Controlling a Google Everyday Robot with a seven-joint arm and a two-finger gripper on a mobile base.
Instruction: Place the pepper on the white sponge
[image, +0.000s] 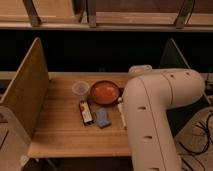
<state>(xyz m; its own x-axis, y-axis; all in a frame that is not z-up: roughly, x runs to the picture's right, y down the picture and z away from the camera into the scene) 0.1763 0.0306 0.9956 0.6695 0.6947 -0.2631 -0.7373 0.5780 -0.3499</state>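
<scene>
My white arm (155, 115) fills the right side of the camera view and covers the right end of the wooden table (60, 130). My gripper is not in view; it is hidden behind the arm or out of frame. No pepper shows. A narrow white thing (120, 112) shows at the arm's left edge; I cannot tell whether it is the white sponge. A blue pad (102, 118) lies in front of an orange bowl (104, 92).
A clear plastic cup (80, 89) stands left of the bowl. A dark red snack bar (86, 112) lies beside the blue pad. A tall wooden panel (25, 95) walls the table's left side. Dark shelving runs behind.
</scene>
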